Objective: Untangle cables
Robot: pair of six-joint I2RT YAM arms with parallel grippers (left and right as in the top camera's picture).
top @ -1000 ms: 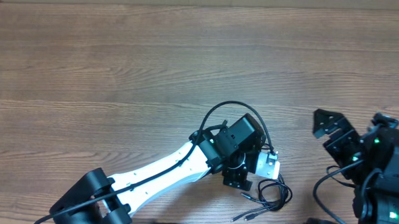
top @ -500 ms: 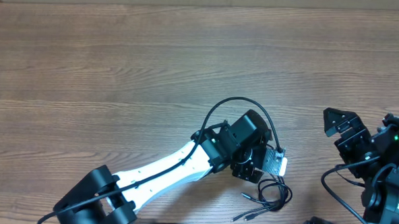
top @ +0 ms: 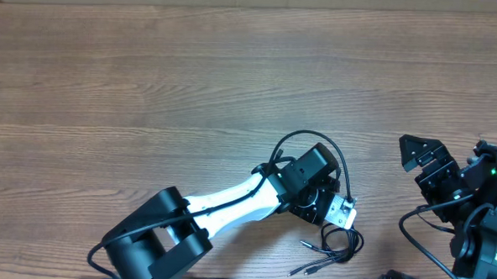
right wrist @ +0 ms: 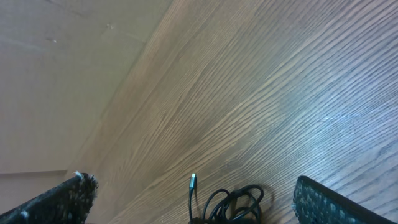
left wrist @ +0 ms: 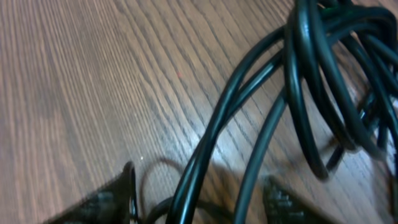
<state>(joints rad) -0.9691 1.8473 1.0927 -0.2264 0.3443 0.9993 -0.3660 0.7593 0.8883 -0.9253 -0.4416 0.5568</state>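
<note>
Cables (top: 338, 244) lie in a small bunch on the bench (top: 150, 85), close to its near edge and just beyond the left claw (top: 339, 212). They have not shifted over the last second. The left arm has: it has swung right and settled lower onto the bunch, and its jaws have come in from wide to about halfway.

In the left wrist view, two strands (left wrist: 297, 74) run down between the fingers (left wrist: 118, 199). Bare wood shows between finger and strand on at least one side, so I judge the jaws not yet pinching anything, though closing on it.

The right claw (top: 409, 153) has drawn back slightly toward the right edge. It hangs with jaws wide and empty, well apart from the bunch, which shows at the bottom of its own camera (right wrist: 233, 202).

No strand has been freed so far. This looks like the first grasp, with the pulling apart still to come.
</note>
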